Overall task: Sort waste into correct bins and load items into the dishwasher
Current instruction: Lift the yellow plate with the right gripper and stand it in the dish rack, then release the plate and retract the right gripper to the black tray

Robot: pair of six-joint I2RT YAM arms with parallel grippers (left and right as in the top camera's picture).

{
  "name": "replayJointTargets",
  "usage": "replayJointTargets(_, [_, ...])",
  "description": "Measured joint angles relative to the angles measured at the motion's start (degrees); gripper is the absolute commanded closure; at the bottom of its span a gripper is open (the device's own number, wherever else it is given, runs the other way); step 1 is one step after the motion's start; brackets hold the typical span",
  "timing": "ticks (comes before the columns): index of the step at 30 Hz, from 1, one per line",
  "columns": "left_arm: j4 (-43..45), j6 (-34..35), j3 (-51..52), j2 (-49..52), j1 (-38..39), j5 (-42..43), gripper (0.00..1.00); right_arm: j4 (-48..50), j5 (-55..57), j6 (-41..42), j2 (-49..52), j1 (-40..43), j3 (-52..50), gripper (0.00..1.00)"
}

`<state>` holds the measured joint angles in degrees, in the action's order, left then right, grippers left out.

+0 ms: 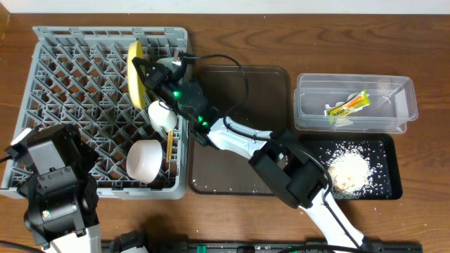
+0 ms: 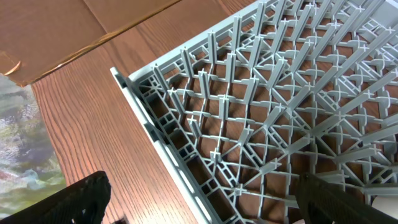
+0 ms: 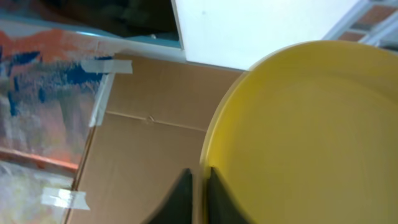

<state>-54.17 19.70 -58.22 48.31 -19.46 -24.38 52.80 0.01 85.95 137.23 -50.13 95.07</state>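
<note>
Right fingers [image 3: 180,199] sat just a sliver apart, the rim of the yellow plate [image 3: 298,137] between them. Pinched or loose? Couldn't tell. Past the tips, that plate stood on edge in the rack [image 1: 70,84]. Left fingers [image 2: 84,198] spread wide, holding nothing; the rack's corner lay between and beyond them, with bare desk [image 2: 93,124] further out.

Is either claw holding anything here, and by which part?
Left claw is open, holding nothing. Right claw straddles the rim of the yellow plate standing in the dish rack; whether it actually clamps cannot be told.
</note>
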Motion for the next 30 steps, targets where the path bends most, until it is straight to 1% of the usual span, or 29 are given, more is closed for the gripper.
replayJointTargets(1, [0.00,0.00,0.00,0.00,0.00,0.00,0.04,0.15,0.24,0.46,0.00,0.00,0.00,0.77])
replayJointTargets(2, [0.00,0.02,0.00,0.00,0.00,0.00,0.04,0.57,0.46,0.68,0.00,0.00,0.00,0.71])
replayJointTargets(3, [0.00,0.02,0.00,0.00,0.00,0.00,0.04,1.18,0.70,0.85,0.00,0.00,0.00,0.69])
replayJointTargets(6, [-0.02,0.02,0.00,0.00,0.00,0.00,0.04,4.72,0.72,-0.37,0.00,0.00,0.00,0.51])
replayJointTargets(8, [0.00,0.00,0.00,0.00,0.00,0.00,0.04,6.14,0.81,-1.38,-0.04,0.02,0.04,0.43])
replayJointTargets(10, [0.00,0.00,0.00,0.00,0.00,0.00,0.04,6.12,0.76,-2.47,-0.04,0.07,0.07,0.36])
replayJointTargets(12, [-0.02,0.02,0.00,0.00,0.00,0.00,0.04,5.46,0.11,-4.15,-0.04,0.33,0.04,0.32])
replayJointTargets(14, [-0.02,0.00,0.00,0.00,0.00,0.00,0.04,1.22,-1.27,-6.80,-0.72,0.94,0.04,0.29])
replayJointTargets(15, [-0.02,0.02,0.00,0.00,0.00,0.00,0.04,-2.95,-1.99,-8.31,-1.60,1.40,0.00,0.27])
replayJointTargets(19, [0.00,0.00,-0.02,-0.02,0.00,0.04,0.04,-26.01,-3.65,-17.79,-8.20,4.02,-0.37,0.26])
replayJointTargets(21, [-0.04,0.02,-0.04,0.00,0.00,0.00,0.04,-37.46,-3.74,-25.29,-13.75,6.08,-0.66,0.25])
replayJointTargets(22, [0.00,0.00,-0.07,0.00,0.00,-0.02,0.04,-40.92,-3.85,-28.63,-16.65,7.10,-0.66,0.23])
replayJointTargets(24, [0.17,0.02,-0.07,-0.02,0.00,0.00,0.04,-54.88,-3.93,-39.36,-24.72,10.16,-0.09,0.17])
replayJointTargets(25, [0.04,0.02,-0.09,0.00,0.00,-0.02,0.04,-58.64,-3.85,-42.18,-26.80,11.06,0.04,0.15])
replayJointTargets(28, [0.04,0.00,-0.09,0.00,0.00,0.02,0.04,-75.14,-3.32,-55.87,-36.13,15.58,0.59,0.11])
replayJointTargets(30, [0.09,0.02,-0.09,0.00,0.00,0.00,0.04,-85.15,-2.08,-63.25,-40.83,19.10,0.83,0.09])
